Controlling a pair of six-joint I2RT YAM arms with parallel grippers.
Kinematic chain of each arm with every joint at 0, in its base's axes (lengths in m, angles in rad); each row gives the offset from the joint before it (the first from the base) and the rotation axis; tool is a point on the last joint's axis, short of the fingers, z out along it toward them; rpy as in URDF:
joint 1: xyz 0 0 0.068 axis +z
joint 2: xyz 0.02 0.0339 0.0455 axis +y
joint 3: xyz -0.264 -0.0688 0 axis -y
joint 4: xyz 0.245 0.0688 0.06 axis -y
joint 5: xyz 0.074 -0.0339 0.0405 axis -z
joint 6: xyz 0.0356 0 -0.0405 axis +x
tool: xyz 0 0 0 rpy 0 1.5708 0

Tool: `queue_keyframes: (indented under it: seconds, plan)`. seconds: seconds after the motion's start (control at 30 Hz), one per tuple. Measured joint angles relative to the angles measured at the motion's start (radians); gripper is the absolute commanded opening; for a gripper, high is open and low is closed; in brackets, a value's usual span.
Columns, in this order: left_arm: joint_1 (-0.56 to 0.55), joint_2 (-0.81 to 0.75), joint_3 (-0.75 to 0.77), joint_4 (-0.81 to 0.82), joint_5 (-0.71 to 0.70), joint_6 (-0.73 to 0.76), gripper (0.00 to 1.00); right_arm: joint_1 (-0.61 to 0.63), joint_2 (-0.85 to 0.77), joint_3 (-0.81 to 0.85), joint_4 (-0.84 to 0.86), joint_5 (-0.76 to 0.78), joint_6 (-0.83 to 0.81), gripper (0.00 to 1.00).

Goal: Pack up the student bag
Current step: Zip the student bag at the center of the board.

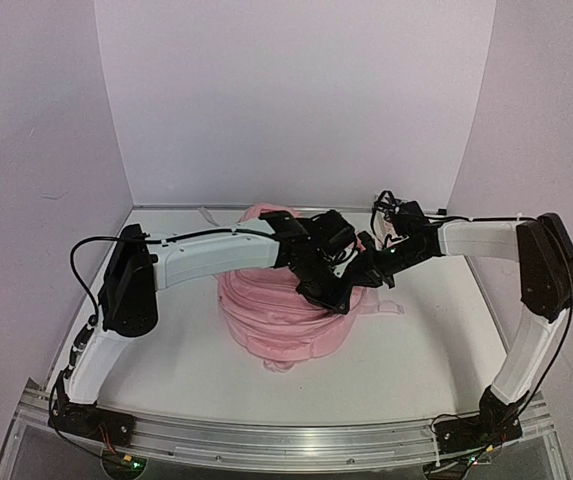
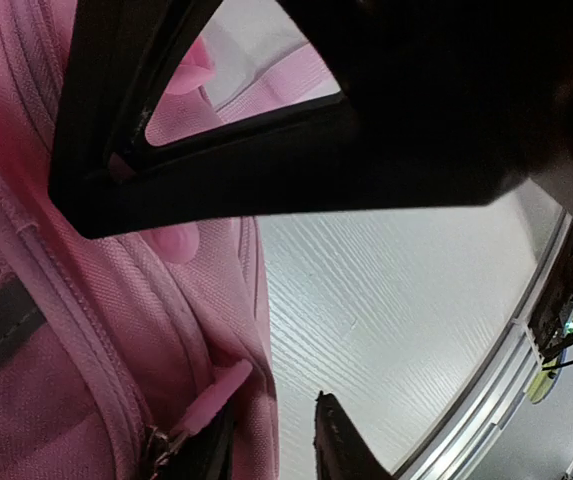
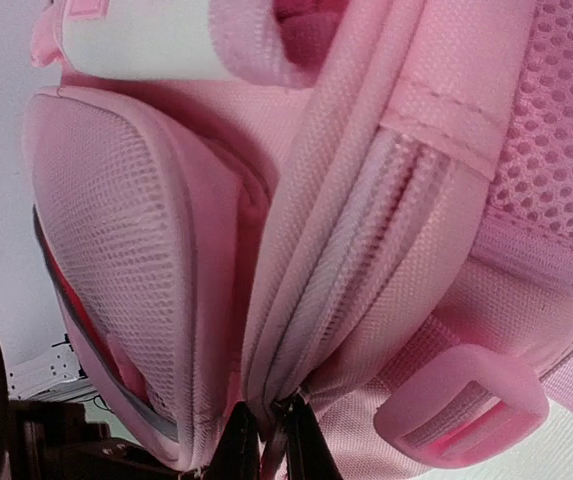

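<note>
Your two arms meet over the student bag (image 1: 284,322), a soft pink backpack that lies slumped in the middle of the white table (image 1: 426,350), well away from the side walls. Your right claw (image 3: 271,450) is closed, its black fingertips pinching the bag's fabric at the point where two zip seams run together. Just beside that grip, a pink plastic buckle (image 3: 461,405) hangs from a strap, and a mesh side pocket (image 3: 116,260) bulges to the left of it. Your left claw (image 2: 271,455) hangs low against the bag's flank with its jaws a little apart, and bare table shows in the gap between them. A pink zip pull (image 2: 216,392) sits just beside one finger (image 2: 341,445) and the other, not clamped by either. A dark arm part crosses the top of the left wrist view, too close and blurred to name. The metal rail (image 1: 286,438) runs along the table's near edge.
</note>
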Motion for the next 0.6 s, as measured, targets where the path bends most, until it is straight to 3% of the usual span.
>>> queue_keyframes:
  seconds: [0.17,0.3,0.37,0.47,0.6]
  plan:
    - [0.0,-0.038,-0.061,0.076,0.02,-0.032,0.68,-0.014,0.001,0.01,0.01,-0.02,-0.016,0.31]
    - [-0.009,-0.129,-0.134,0.131,0.013,-0.046,0.93,-0.045,-0.013,0.015,-0.021,-0.045,-0.1,0.41]
    - [-0.01,-0.184,-0.157,0.145,0.005,-0.063,0.99,-0.071,-0.034,0.028,-0.07,-0.044,-0.177,0.49]
    - [-0.009,-0.28,-0.192,0.155,-0.041,-0.082,1.0,-0.102,-0.098,0.033,-0.139,-0.022,-0.287,0.58]
    - [-0.008,-0.404,-0.268,0.177,-0.162,-0.127,1.0,-0.106,-0.235,0.008,-0.188,0.004,-0.416,0.61]
